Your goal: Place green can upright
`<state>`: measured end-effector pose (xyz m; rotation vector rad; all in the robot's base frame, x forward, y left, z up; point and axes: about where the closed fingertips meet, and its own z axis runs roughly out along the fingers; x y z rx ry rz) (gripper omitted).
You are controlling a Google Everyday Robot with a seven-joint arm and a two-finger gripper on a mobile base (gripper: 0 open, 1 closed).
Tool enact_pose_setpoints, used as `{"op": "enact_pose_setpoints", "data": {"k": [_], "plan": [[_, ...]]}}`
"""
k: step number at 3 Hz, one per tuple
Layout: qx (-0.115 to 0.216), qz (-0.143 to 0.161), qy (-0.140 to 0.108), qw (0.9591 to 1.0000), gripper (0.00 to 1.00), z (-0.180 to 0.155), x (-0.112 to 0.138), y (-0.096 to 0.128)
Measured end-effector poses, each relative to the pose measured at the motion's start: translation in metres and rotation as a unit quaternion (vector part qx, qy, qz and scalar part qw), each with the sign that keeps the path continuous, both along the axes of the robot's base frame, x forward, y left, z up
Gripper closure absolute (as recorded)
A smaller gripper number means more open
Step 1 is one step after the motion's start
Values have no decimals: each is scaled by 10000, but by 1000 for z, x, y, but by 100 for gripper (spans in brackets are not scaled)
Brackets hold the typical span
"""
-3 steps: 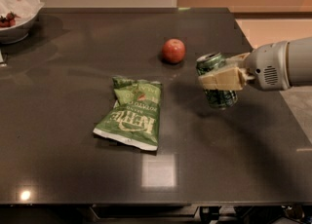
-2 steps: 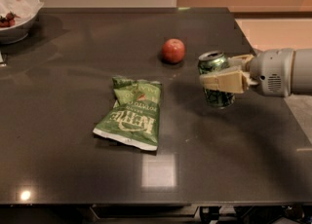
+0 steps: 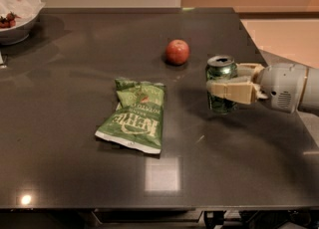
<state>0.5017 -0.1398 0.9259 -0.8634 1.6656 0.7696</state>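
The green can (image 3: 220, 71) is held upright at the right part of the dark table (image 3: 75, 163), silver top facing up. My gripper (image 3: 219, 81) reaches in from the right edge of the camera view. Its beige fingers (image 3: 230, 91) lie on either side of the can's middle, one in front and one behind. The fingers hide the can's middle band. The can's base sits at or just above the tabletop; I cannot tell if it touches.
A flat crinkled green chip bag (image 3: 135, 115) lies left of the can. A red apple (image 3: 177, 52) sits behind and to the left of it. A white bowl (image 3: 16, 11) with dark food stands at the far left corner. The table's right edge runs close behind my wrist.
The can has turned from tilted to upright in my gripper. The gripper shifted slightly right. The bag and the apple have not moved.
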Motion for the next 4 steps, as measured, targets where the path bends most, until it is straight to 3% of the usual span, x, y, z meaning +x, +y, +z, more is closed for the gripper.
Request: {"op": "enact_pose_setpoints", "data": {"k": [2, 4], "plan": [[614, 84, -146, 9980, 100, -17, -11, 0], [856, 100, -560, 9947, 100, -28, -21, -1]]}}
